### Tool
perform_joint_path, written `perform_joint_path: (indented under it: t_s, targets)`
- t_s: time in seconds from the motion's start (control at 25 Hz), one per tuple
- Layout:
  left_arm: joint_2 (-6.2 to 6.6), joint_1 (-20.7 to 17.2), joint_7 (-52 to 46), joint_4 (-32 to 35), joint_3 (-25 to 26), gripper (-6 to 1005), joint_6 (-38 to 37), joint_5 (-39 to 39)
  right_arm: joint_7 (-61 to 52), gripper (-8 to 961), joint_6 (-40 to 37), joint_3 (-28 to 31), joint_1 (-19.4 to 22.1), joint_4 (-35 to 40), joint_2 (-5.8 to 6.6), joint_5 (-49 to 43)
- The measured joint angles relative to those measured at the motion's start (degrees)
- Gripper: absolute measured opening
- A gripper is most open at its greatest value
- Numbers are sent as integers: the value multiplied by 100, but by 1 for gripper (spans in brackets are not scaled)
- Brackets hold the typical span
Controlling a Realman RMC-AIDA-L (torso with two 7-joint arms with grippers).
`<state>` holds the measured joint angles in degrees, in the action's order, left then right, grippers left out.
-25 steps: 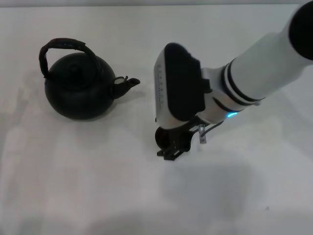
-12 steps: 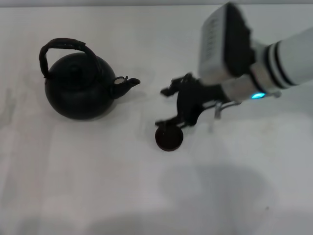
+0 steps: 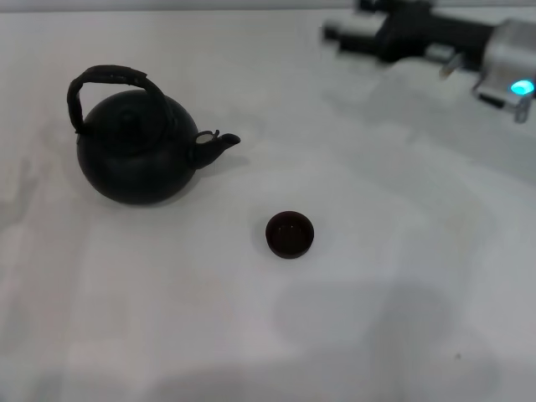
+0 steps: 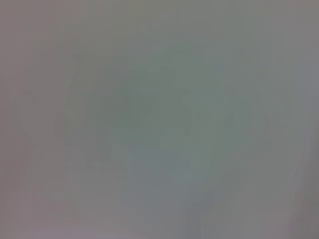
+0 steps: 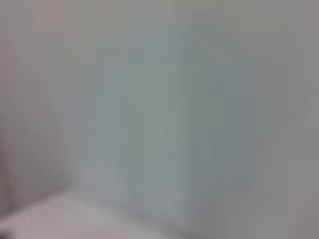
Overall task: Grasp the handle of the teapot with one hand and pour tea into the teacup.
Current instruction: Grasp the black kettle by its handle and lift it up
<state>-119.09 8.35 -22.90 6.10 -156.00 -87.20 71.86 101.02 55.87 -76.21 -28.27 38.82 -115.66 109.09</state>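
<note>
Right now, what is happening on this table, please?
Nothing is being held. The round matte-black teapot stands on the white table, its arched handle untouched and its spout toward the small dark teacup, which stands apart. The right gripper is at the far edge, away from both. The left arm is not in view.

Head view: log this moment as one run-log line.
teapot: upright on table, untouched | teacup: standing apart, off the spout's side | right end effector: far right, clear of both | left arm: unseen | pour: not begun

White tabletop (image 3: 167,318) (faint grey shadows across it), pale and plain.
</note>
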Motion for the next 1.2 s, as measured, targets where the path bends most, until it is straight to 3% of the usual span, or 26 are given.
perform_joint_path:
  t_s: [0.24,0.48,1.2]
  targets:
    - [16,176,283,-345,-2,874,2,-750,2063,846,11,1277,60,-1679,3,2310]
    - [25,256,326,-477,-1,874,2,-1317,3048,845,6,2184,253,-2122,13,2742]
    - [10,833,368,-610,37,873,701,-1642,3362,846,6,2324,157,-2313,-8,2747]
